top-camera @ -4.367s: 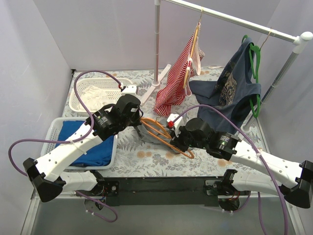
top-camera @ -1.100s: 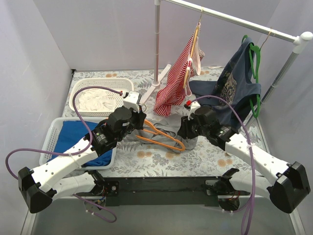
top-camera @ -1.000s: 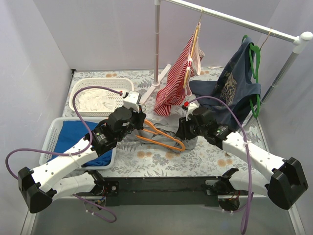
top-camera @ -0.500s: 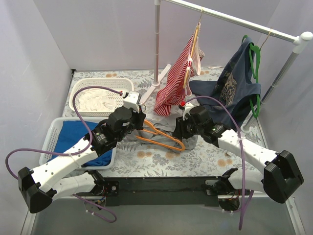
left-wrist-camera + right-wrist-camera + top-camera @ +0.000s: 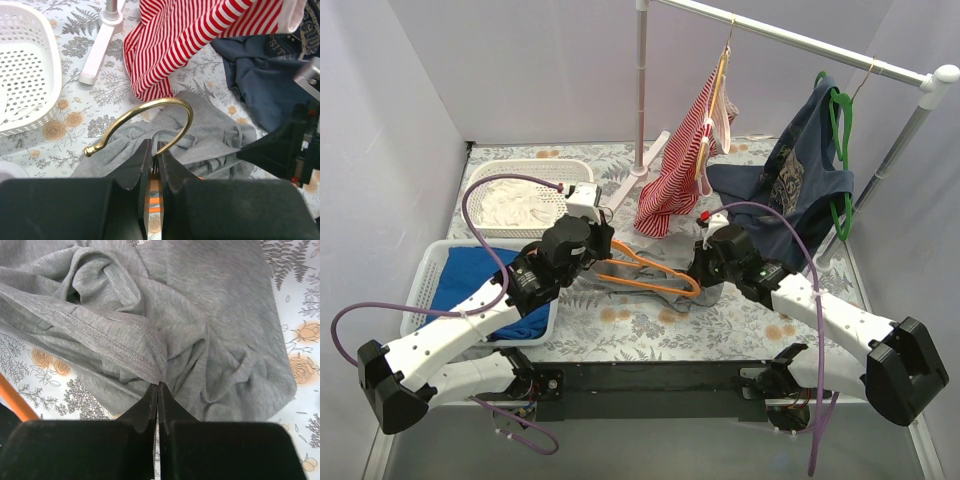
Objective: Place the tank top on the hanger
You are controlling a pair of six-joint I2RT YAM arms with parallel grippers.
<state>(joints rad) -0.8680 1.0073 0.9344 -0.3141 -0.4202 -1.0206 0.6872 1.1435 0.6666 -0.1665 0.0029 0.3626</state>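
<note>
The grey tank top [image 5: 712,290] lies crumpled on the floral table between the two arms. The orange hanger [image 5: 655,275] is held above it. My left gripper [image 5: 603,250] is shut on the hanger's neck. In the left wrist view the gripper [image 5: 155,149] pinches just below the brass hook [image 5: 189,116], with the orange plastic [image 5: 155,200] showing between the jaws and the tank top [image 5: 215,135] beyond. My right gripper [image 5: 699,268] is at the top's right side. In the right wrist view the right gripper [image 5: 158,385] is shut on a hemmed fold of the tank top [image 5: 215,315], and an orange hanger arm [image 5: 15,400] shows at the left.
A red-and-white striped top [image 5: 682,160] on a cream hanger and a navy printed shirt [image 5: 800,185] on a green hanger [image 5: 842,130] hang from the rail. The rack pole [image 5: 641,90] stands behind. At the left are a white basket [image 5: 480,215] and a basket of blue cloth [image 5: 425,275].
The right arm came down at the tank top's right side and closed on its fabric. The hanger, held by the left gripper, has turned more level.
</note>
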